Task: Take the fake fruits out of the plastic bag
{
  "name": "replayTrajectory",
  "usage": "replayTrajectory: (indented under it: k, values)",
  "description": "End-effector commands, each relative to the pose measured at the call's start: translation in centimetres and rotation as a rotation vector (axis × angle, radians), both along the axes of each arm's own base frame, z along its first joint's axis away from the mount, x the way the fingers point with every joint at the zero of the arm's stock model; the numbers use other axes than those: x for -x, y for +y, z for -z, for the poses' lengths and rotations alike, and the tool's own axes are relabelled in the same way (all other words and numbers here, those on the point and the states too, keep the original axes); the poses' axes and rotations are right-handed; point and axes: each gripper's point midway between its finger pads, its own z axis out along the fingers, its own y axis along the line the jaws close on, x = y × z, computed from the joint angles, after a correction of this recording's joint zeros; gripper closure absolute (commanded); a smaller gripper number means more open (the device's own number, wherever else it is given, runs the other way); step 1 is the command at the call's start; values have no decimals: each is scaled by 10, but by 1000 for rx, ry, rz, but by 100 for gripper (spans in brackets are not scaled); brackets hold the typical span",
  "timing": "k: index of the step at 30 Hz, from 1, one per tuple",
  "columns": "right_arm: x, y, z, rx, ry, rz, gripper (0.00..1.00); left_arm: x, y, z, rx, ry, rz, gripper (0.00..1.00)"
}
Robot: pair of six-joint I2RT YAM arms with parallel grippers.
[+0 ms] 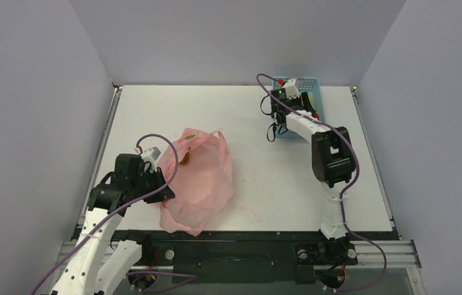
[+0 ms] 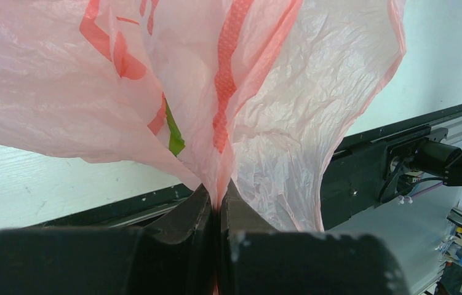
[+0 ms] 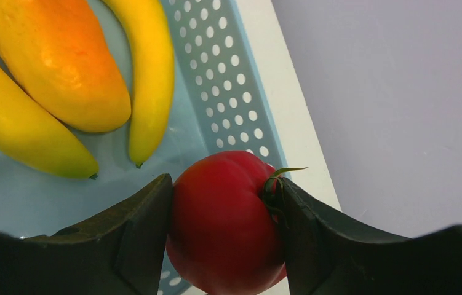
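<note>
Holding bag and tomato: left claw (image 2: 219, 206) is pinched shut on a gathered fold of the plastic bag (image 2: 314, 92); right claw (image 3: 225, 187) is clamped across the red tomato (image 3: 222, 233).
Treat the bag as thin, limp and slippery: grip bunched film or a handle, never one flat layer. The tomato is judged light, rigid and smooth; grip across its widest part. The top view places the bag near left on the desk (image 1: 265, 178) and the basket (image 1: 311, 83) far right, with a small brownish item (image 1: 184, 157) showing through the film. Only the right wrist view shows two bananas (image 3: 148, 67) and a mango-like fruit (image 3: 62, 61) lying in the basket.
</note>
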Motion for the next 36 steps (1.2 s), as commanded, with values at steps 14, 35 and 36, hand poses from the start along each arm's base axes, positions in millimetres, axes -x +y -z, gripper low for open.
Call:
replayTrajectory:
  k: [14,35,36]
  values:
    - [-18,-17,35,-18,46,25,85,-7,-3,-13,15,-53,18,99]
    - [-12,-4,27,-51,120,-55,21,-7,-3,-13,16,-54,20,99]
    - [-11,-3,25,-54,118,-60,21,-7,-3,-13,17,-53,19,99]
